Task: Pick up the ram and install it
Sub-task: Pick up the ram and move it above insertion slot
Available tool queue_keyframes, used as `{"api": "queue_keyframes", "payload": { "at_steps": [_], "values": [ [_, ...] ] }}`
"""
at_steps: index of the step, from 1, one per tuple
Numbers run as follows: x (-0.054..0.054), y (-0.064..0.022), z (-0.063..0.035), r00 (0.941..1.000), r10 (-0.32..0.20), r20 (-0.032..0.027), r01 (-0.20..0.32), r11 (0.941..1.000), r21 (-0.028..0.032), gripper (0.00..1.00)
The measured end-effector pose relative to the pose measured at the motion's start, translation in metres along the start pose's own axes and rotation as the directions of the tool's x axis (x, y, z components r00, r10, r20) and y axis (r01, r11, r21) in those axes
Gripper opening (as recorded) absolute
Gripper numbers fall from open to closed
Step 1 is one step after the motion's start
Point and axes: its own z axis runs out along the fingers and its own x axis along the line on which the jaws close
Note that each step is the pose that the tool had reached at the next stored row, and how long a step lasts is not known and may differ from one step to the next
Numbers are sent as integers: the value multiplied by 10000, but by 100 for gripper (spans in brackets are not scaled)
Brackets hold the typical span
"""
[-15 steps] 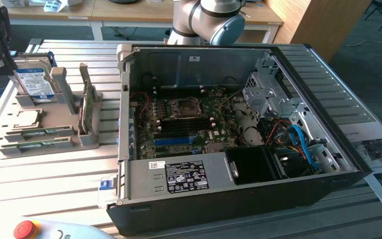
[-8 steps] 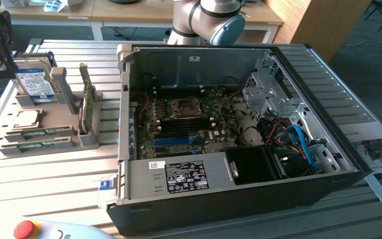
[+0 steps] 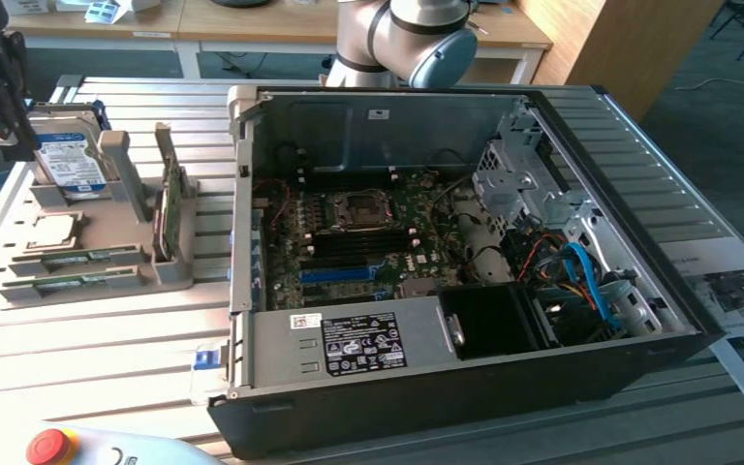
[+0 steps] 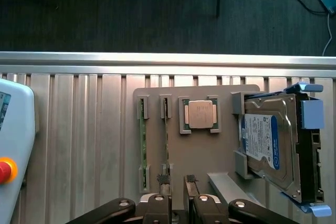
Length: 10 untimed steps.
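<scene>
On the slatted metal bench (image 3: pixel 88 349), in the exterior view, I see an open computer case (image 3: pixel 476 417) with its motherboard (image 3: pixel 359 242) exposed. A grey holder (image 3: pixel 171 271) sits beside the case, on the exterior view's left. The ram (image 3: pixel 77 257) rests in a slot of that holder, just beside the square CPU chip (image 3: pixel 51 231). A second green stick (image 3: pixel 69 283) fills the next slot, and a hard drive (image 3: pixel 69 160) stands at the holder's far end.

In the wrist view, the tool (image 4: pixel 177 190) hovers over the holder's edge, near one end of the ram (image 4: pixel 167 129). Its jaws stand apart with nothing between them. The ram sits on edge in its slot, between the second green stick (image 4: pixel 143 145) and the CPU chip (image 4: pixel 199 114).
</scene>
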Motion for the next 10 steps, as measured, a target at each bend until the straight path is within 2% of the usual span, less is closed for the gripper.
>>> {"api": "queue_keyframes", "payload": {
  "at_steps": [10],
  "values": [
    [0, -5, 110, 10000, 4, -77, -4, 10000, 0, 24]
  ]
}}
